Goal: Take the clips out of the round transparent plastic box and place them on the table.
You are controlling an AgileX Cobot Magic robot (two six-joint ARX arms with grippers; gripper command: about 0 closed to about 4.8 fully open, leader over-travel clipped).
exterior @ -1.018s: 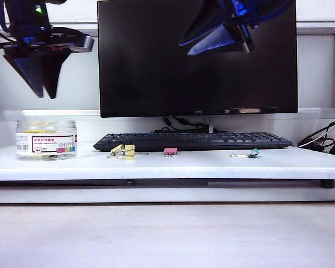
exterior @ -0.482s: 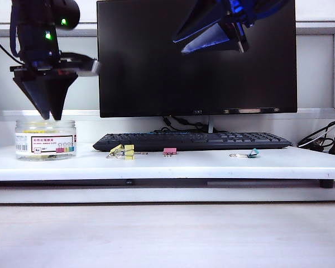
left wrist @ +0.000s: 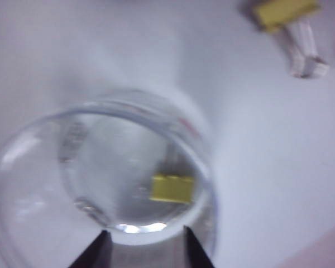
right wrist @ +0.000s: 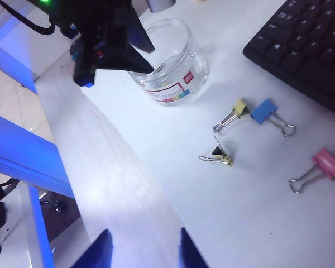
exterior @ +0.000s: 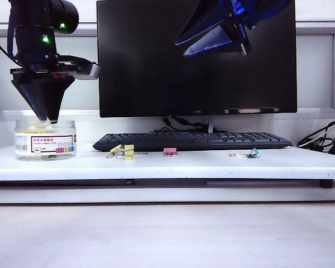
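The round transparent plastic box (exterior: 46, 139) stands open at the left end of the table (exterior: 212, 165). One yellow clip (left wrist: 173, 188) lies on its floor, seen from straight above. My left gripper (exterior: 46, 116) points down with its tips right at the box's mouth, open and empty (left wrist: 146, 247). Two yellow clips (exterior: 123, 151) lie on the table to the right of the box; the right wrist view shows them apart (right wrist: 239, 109) (right wrist: 220, 154). My right gripper (exterior: 184, 47) hangs high in front of the monitor, open and empty (right wrist: 144, 240).
A black keyboard (exterior: 192, 140) and a monitor (exterior: 196, 56) stand behind the clips. A pink clip (exterior: 170, 151) and a teal clip (exterior: 251, 153) lie further right. A blue clip (right wrist: 264, 111) sits beside one yellow clip. Cables (exterior: 322, 142) trail at the far right.
My left gripper has come down from high above the box to its mouth and has turned at the wrist. The right gripper has stayed where it was.
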